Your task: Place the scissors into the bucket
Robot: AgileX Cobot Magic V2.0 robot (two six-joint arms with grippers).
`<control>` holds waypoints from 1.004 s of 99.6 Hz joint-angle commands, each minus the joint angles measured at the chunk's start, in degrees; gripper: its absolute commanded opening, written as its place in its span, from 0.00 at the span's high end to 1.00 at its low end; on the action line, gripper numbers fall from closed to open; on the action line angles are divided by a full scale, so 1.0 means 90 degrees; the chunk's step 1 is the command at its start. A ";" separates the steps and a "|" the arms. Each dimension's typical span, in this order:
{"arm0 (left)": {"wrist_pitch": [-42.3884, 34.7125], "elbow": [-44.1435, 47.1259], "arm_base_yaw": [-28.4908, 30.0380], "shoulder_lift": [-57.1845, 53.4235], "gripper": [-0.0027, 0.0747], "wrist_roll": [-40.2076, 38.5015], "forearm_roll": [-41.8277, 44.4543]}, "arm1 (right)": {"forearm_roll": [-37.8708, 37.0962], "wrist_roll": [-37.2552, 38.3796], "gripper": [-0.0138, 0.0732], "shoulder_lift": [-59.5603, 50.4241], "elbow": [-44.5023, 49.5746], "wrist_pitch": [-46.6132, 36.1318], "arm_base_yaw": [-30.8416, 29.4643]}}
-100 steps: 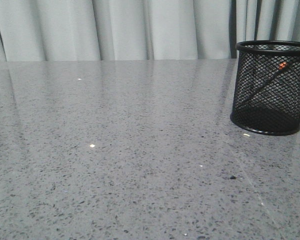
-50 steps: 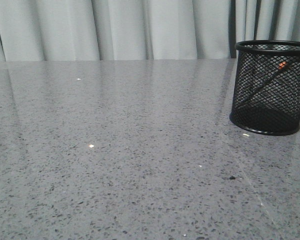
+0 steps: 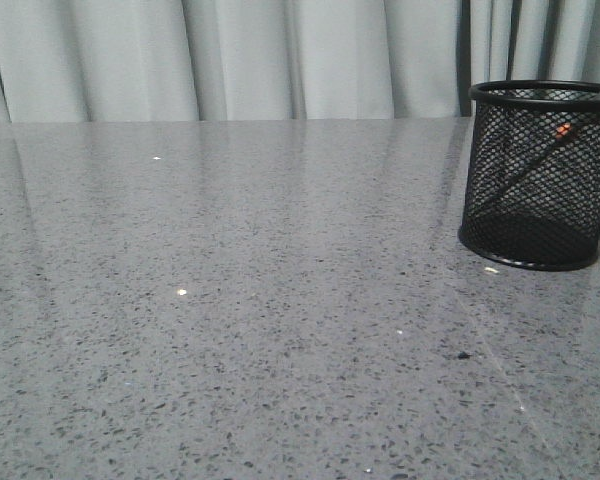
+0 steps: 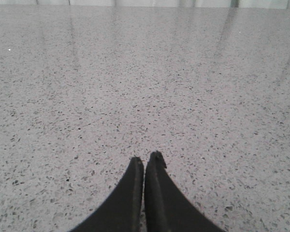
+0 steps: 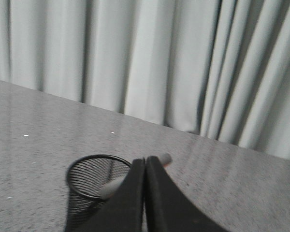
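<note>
While the left gripper rests closed and empty over bare speckled tabletop, the mesh bucket stands far right, scissors leaning inside, blades down; right gripper closed, empty, above the bucket.

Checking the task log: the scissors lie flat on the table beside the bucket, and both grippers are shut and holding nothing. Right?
Not quite. The scissors are inside the bucket, leaning against its wall, as the front view shows through the mesh. The rest holds: the left gripper and right gripper are both shut and holding nothing.
</note>
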 commanded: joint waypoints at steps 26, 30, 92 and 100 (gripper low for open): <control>-0.0371 0.0270 0.0030 -0.0171 0.99 -0.0054 -0.0097 | -0.1753 0.3247 0.90 -0.0175 0.2390 -0.2267 -0.1127; -0.0371 0.0270 0.0030 -0.0171 0.99 -0.0054 -0.0097 | -0.1753 0.3247 0.90 -0.0330 0.2625 -0.2267 -0.1127; -0.0371 0.0270 0.0030 -0.0171 0.99 -0.0054 -0.0097 | -0.1696 0.3247 0.90 -0.0981 0.2781 -0.0157 -0.1127; -0.0371 0.0270 0.0030 -0.0171 0.99 -0.0054 -0.0097 | -0.1696 0.3247 0.90 -0.0981 0.2781 -0.0167 -0.1127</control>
